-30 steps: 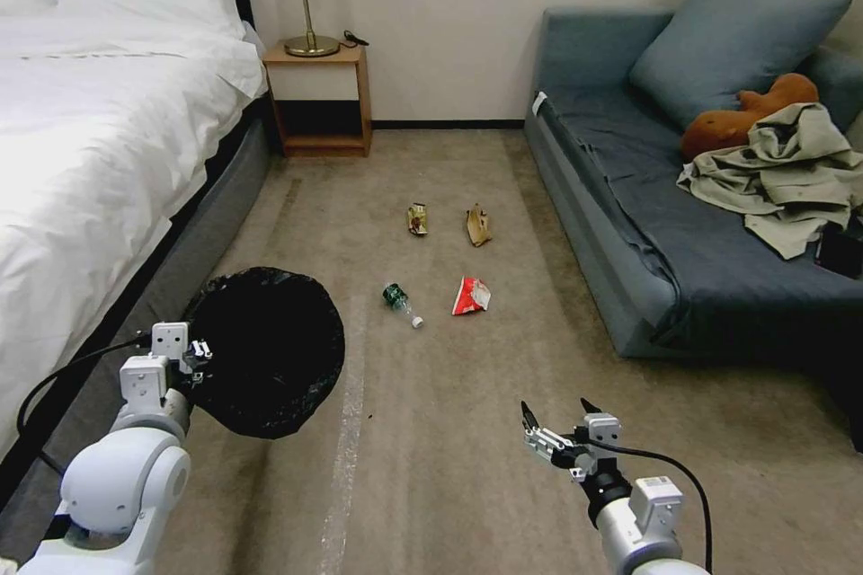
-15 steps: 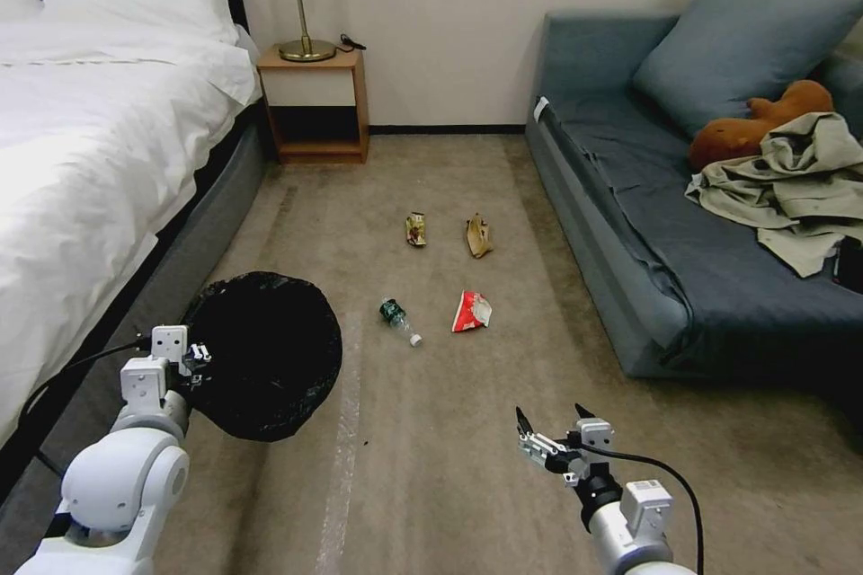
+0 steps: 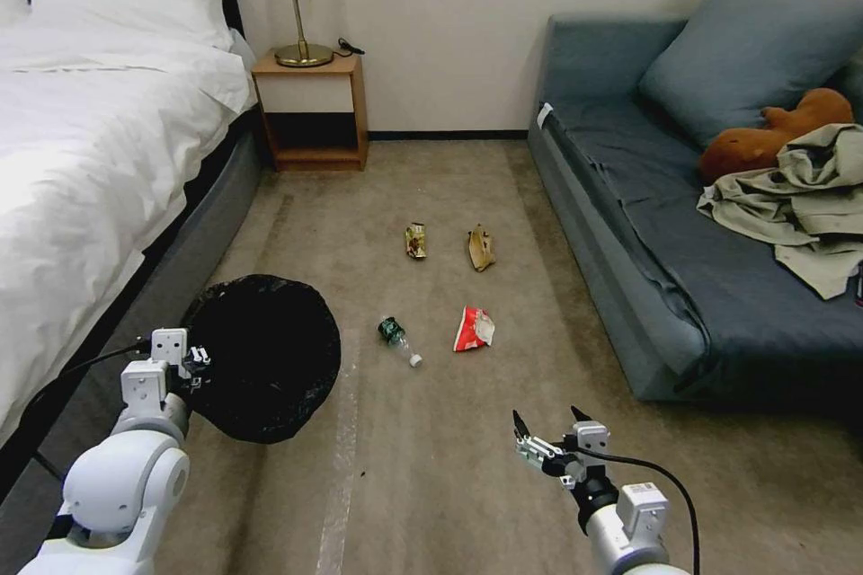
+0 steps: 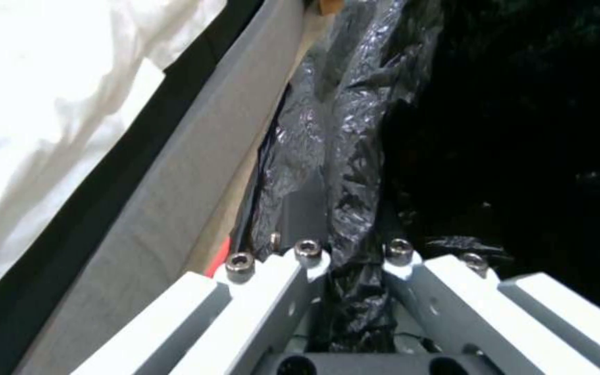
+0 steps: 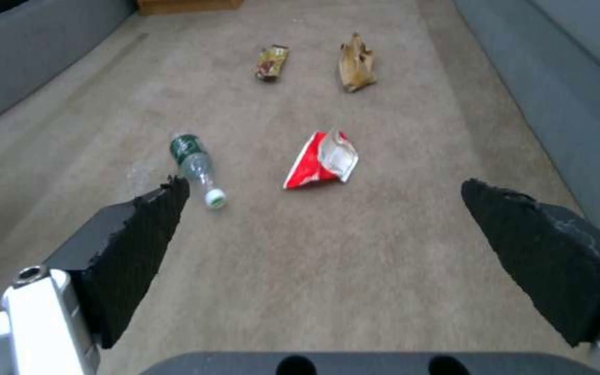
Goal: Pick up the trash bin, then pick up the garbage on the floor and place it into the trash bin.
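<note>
Bin in my left gripper, litter ahead of my spread right one.

My left gripper pinched the bag-lined rim of the trash bin, held beside the bed. My right gripper hung wide above the carpet, holding nothing. Ahead of it lay the bottle and red wrapper; beyond them, the gold wrapper and brown paper.
</note>
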Tool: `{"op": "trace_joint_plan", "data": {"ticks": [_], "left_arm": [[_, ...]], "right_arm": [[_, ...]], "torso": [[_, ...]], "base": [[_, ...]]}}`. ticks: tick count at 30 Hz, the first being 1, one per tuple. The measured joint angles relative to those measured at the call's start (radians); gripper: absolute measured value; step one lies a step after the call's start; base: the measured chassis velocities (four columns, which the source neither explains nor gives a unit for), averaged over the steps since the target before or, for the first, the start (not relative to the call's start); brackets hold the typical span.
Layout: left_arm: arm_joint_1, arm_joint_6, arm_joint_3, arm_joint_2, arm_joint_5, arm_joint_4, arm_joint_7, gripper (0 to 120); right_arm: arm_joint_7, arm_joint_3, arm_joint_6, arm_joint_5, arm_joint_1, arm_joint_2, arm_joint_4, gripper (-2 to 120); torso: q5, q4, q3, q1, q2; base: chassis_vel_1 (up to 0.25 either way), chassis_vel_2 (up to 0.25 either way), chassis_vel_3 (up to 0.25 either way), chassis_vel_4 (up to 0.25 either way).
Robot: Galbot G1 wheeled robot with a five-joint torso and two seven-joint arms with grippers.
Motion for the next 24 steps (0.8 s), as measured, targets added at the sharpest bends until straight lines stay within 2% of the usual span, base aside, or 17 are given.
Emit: {"op": "trace_joint_plan", "data": {"ticks": [24], "left_arm": [[-0.007,-0.011,-0.001,0.008,0.002,0.018,0.002,1]], "right_arm": [[0.001,-0.012,0.008,-0.015,-0.002,0.011,-0.021,100]], "torso": [[0.0002,0.0,0.0,0.0,0.0]], "base": [[-0.128,0.134,0.134,-0.136]]}}
